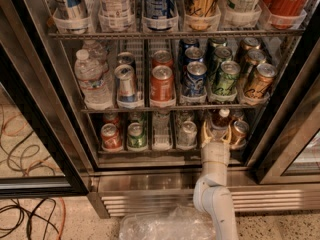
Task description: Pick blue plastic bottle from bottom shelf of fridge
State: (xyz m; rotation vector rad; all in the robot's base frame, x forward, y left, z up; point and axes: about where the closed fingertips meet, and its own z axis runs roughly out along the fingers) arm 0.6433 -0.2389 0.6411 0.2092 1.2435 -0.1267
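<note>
The fridge stands open with wire racks of drinks. On the bottom shelf, in the second lane from the right, stands the blue plastic bottle: small, white cap, dark contents. My gripper reaches in from below on a white arm. Its tan fingers hug the bottle's lower body on both sides and close on it. The bottle stands upright on the rack.
Cans share the bottom shelf: red, green, silver and gold. The middle rack holds a water bottle and several cans. A clear plastic bag lies on the floor; cables lie at left.
</note>
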